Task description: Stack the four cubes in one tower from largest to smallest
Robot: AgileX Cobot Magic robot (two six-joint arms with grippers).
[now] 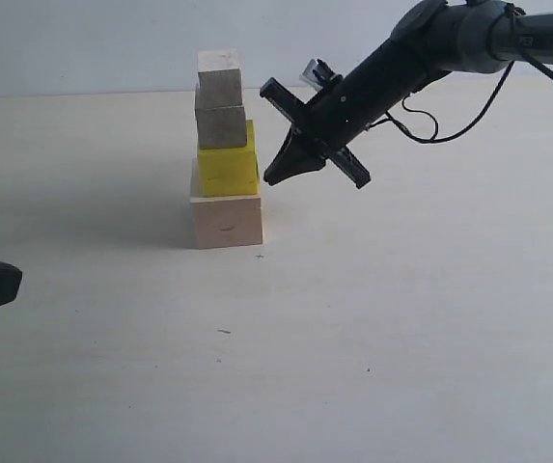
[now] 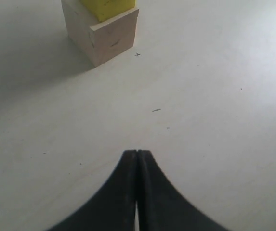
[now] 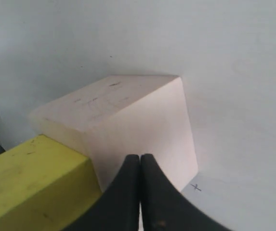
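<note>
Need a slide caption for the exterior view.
Four-cube tower stands on the table; shut right gripper beside its yellow cube.

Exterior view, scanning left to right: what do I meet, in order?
The left gripper at the frame's left edge → the tower of four cubes → the right gripper, shut, just right of the tower → the right arm running off to the upper right.
</note>
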